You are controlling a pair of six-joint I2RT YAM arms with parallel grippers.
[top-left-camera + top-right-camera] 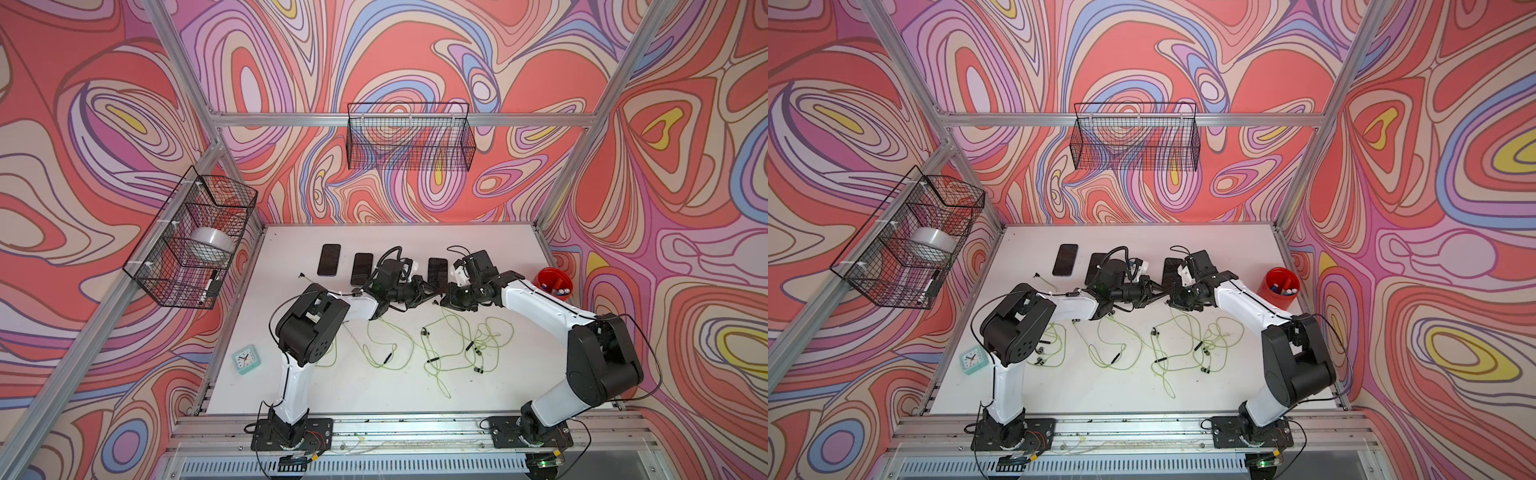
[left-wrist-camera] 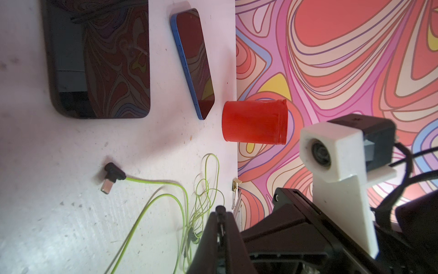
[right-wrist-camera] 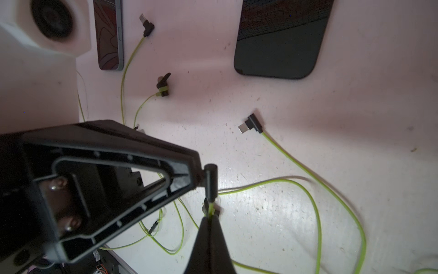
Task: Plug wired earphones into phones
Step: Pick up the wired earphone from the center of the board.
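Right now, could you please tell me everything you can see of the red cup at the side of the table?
The red cup is an open-topped cylinder. It looks like matte, finely ribbed plastic with a slightly flared rim. It stands upright on the white table at its right edge, close to the patterned wall; whether it touches the wall I cannot tell. It holds a few markers with blue, white and red ends. The blue-edged phone lies well apart from it.
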